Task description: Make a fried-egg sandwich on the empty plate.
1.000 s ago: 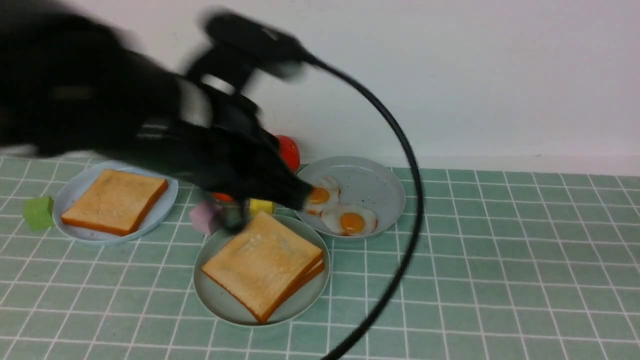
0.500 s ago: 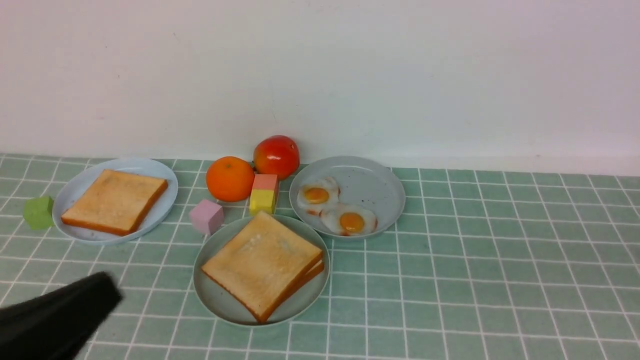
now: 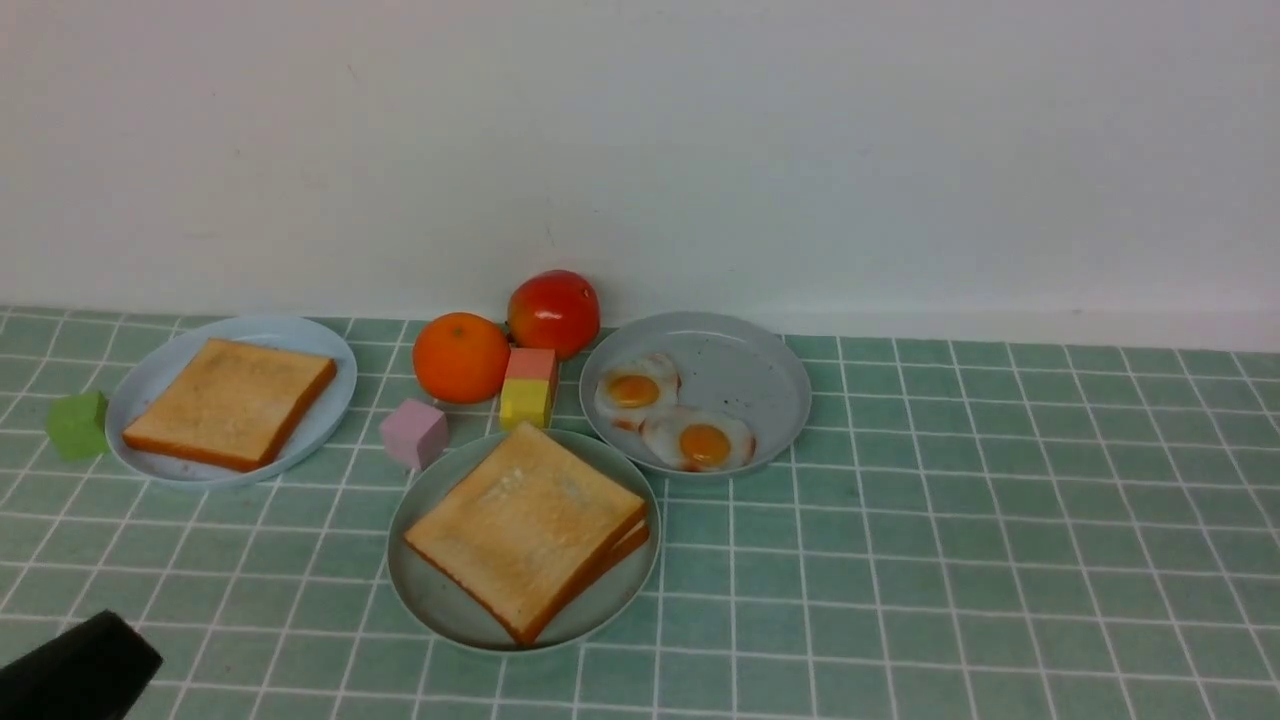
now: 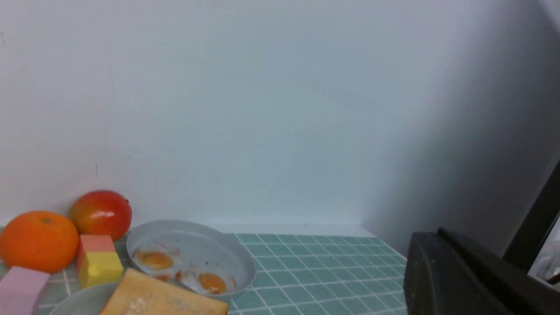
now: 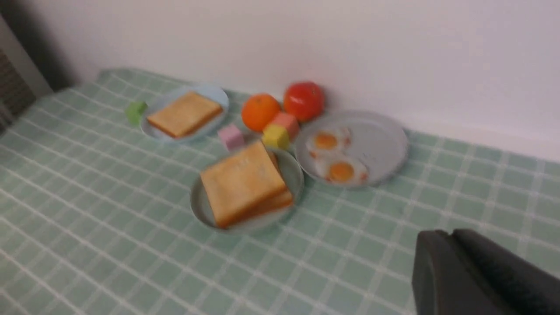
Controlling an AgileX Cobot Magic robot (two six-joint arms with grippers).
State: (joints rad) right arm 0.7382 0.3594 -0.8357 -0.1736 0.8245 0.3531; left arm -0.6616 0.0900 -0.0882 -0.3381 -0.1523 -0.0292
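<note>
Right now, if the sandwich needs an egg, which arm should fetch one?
Right, probably. The egg plate lies right of the sandwich plate, and the right wrist view sees both eggs unobstructed; the left arm is held up at the near-left corner.

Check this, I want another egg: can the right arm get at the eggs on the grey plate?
Probably yes: the eggs lie uncovered, and nothing stands on the cloth right of their plate.

No text, label, brand mark, number or sign can be read on anything in any of the three views.
</note>
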